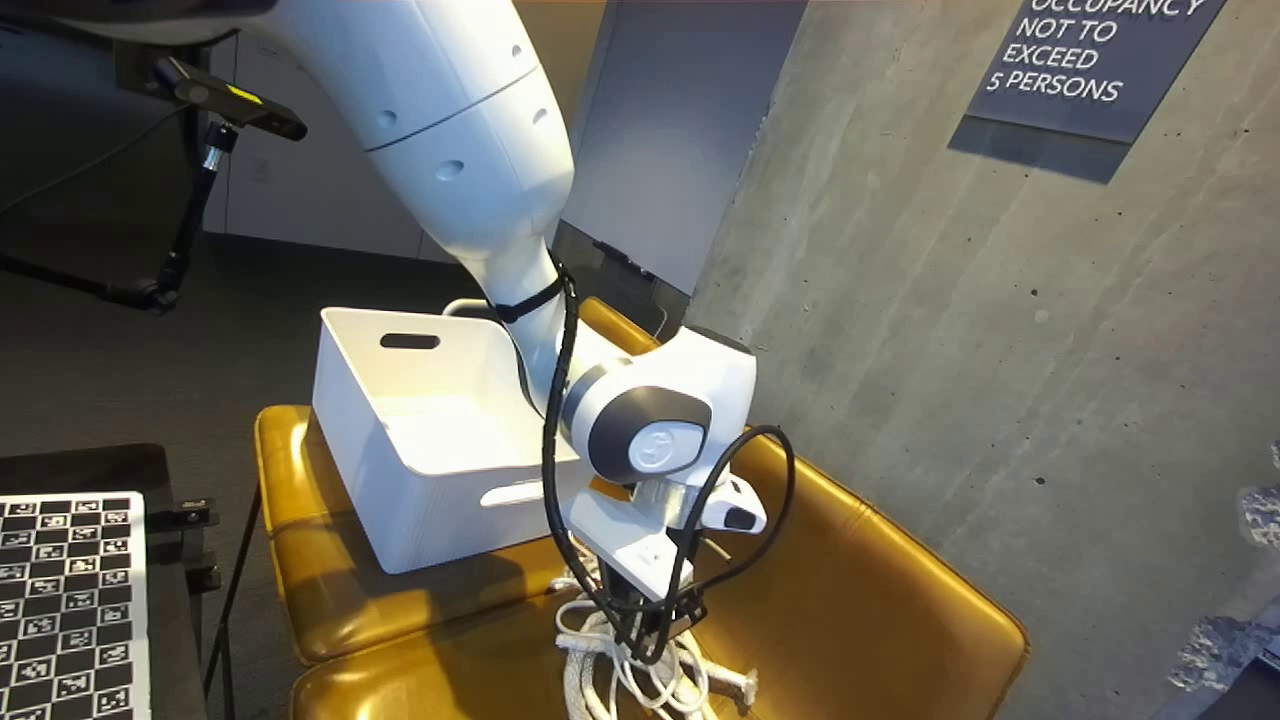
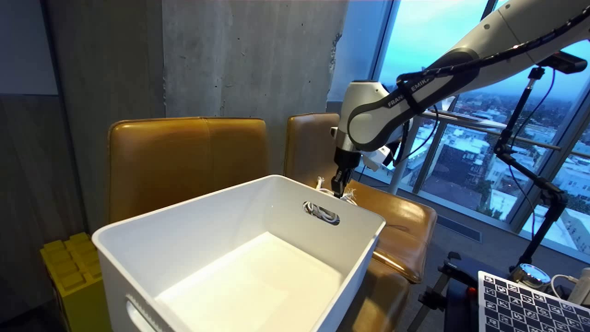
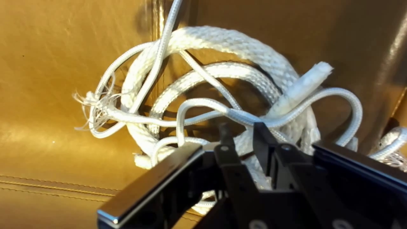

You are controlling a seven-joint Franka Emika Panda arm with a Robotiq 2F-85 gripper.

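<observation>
In the wrist view my gripper (image 3: 243,130) stands partly open over a tangle of white rope. Leather and rope show through the narrow gap between its fingertips. A thick braided rope (image 3: 222,38) forms the ring, with a thin cord (image 3: 356,111) looped over it and frayed strands (image 3: 98,109) at one end. Whether any rope touches the pads cannot be made out. The bundle lies on a tan leather chair (image 3: 47,152). In an exterior view the gripper (image 2: 339,188) points down behind the white bin (image 2: 193,249), and part of the rope (image 2: 318,211) appears through its handle hole.
The bin (image 1: 350,450) stands on the chair beside the rope, its high walls close to the arm. A chair back (image 1: 880,580) rises near a concrete wall (image 1: 1000,330). A checkered board (image 1: 70,610), a camera on a stand (image 1: 230,100) and a yellow box (image 2: 76,272) are around.
</observation>
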